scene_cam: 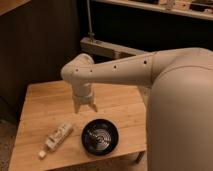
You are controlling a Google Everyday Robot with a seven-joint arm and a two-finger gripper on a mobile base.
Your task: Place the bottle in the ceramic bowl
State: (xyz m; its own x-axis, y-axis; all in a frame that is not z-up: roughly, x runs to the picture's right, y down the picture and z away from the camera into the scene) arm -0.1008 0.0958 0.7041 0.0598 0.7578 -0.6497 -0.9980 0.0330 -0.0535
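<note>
Bottle [57,136] lying on its side on the wooden table [45,100], just left of the ceramic bowl [100,136], with its white cap toward the near edge. Only bare wood separates the two. Gripper [85,109] hangs above the tabletop behind the bowl and slightly to its left, fingers spread apart and holding nothing. Arm [125,70] reaches in from the bowl's far right. The robot's pale body [180,115] hides the table right of the bowl.

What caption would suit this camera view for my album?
Open pincer hangs above wooden table; bottle lies beside the ceramic bowl.
</note>
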